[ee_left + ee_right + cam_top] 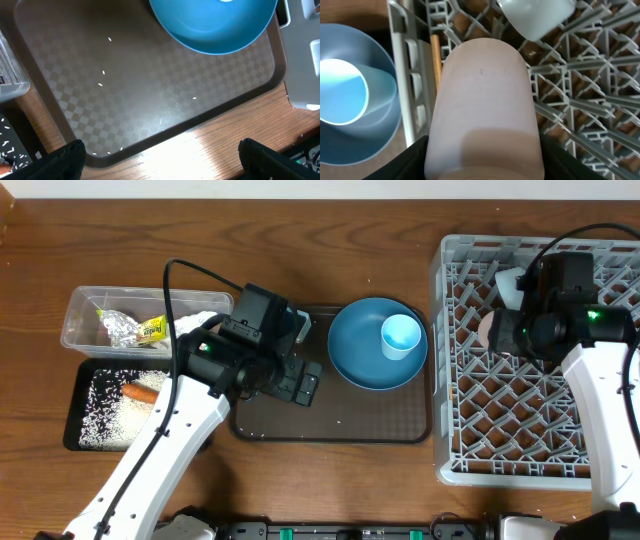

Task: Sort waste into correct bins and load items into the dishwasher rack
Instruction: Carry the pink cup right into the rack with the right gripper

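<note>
Overhead view: tub (72, 330) at upper left holds foil (122, 328) and tissue (196, 323). Black tray (72, 415) just below it carries rice (112, 420) and the carrot (141, 392). Brown tray (340, 425) sits mid-table with the plate (355, 360) at its upper right and the blue cup (401, 336) standing on the plate. Rack (455, 450) fills the right side. Left gripper (300, 378) hangs over the brown tray's left half. Right gripper (497, 330) is over the rack's upper left, at the pink cup (484, 330), with the bowl (510, 280) just beyond.

Left wrist view: the fingers (67, 157) stand far apart at the lower corners with nothing between them. Below lie the brown tray's checkered floor, scattered with a few rice grains, and the plate's edge at the top.

Right wrist view: the fingers (412, 162) close on both sides of the pink cup, which fills the centre above the rack's lattice; whether it touches the rack cannot be told. The bowl lies beyond it, a chopstick (434, 55) runs along the rack's left wall, and the plate with the blue cup is at left, outside the rack.
</note>
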Controlling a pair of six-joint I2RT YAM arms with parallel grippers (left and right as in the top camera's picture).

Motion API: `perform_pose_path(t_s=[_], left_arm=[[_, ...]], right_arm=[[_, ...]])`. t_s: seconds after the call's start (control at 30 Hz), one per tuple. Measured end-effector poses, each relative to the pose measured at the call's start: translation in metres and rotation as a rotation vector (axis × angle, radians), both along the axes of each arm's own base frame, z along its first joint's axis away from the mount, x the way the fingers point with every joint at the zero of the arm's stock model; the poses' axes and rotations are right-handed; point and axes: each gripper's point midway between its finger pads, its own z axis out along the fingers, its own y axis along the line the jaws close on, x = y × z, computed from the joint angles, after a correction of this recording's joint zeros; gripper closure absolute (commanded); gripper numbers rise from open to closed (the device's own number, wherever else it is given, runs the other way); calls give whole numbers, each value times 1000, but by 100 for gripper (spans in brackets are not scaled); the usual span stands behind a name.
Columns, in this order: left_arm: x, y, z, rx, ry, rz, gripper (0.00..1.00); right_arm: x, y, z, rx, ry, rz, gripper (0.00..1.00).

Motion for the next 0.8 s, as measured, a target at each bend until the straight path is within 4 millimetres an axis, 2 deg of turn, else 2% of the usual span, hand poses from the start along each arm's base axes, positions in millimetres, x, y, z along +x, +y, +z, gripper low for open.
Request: perform_pose_path(t_s=[0.27,0.53,0.6,0.67,0.7,0.73,0.8], left_arm=[[0,0,0,0,0,0,0],[0,0,0,0,0,0,0],[0,0,0,0,0,0,0],[0,0,0,0,0,0,0],[0,0,0,0,0,0,0],[0,0,0,0,0,0,0],[0,0,0,0,0,0,0]], right_arm=[[8,8,1,40,-26,19,84],[13,11,-27,44,52,30,82],[13,11,-27,43,52,31,79],[13,11,-27,42,53,32,67],[13,11,-27,41,53,34,53],[13,11,-27,40,54,37,34],[13,11,-27,38,55,40,22]])
